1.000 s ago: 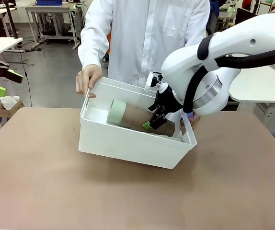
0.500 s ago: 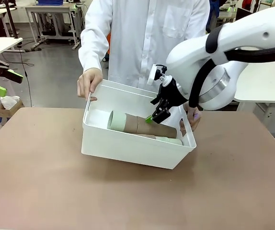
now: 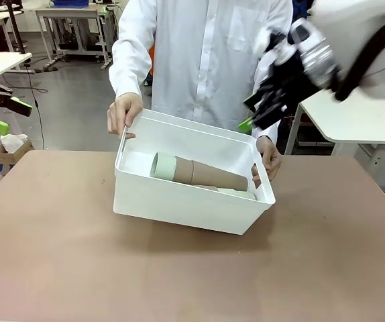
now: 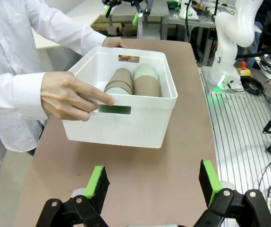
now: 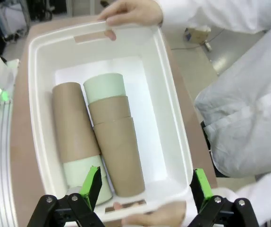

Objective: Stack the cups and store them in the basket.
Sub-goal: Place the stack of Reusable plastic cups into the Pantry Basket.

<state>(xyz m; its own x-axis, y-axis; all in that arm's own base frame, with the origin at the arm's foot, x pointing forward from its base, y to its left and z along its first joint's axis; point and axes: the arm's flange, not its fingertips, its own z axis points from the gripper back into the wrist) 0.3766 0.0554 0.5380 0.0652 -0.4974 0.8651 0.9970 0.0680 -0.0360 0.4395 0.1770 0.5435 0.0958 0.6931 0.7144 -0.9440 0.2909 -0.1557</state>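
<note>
Brown surface (image 3: 179, 268) at frame centre, the white basket (image 3: 179, 201) held tilted above it by a person's two hands (image 3: 124, 113). Storing step apparently finished: nested mint and taupe cups (image 5: 109, 137) lying on their sides inside the basket. Right pincer (image 3: 259, 114) raised at upper right, apart and empty; left pincer (image 4: 152, 182) likewise apart, so next only clearing away.

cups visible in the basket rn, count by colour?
Brown cups: 3
Mint green cups: 3
Total: 6 showing, lying as two nested stacks in the basket. Any cup nested fully inside another would be hidden.
</note>
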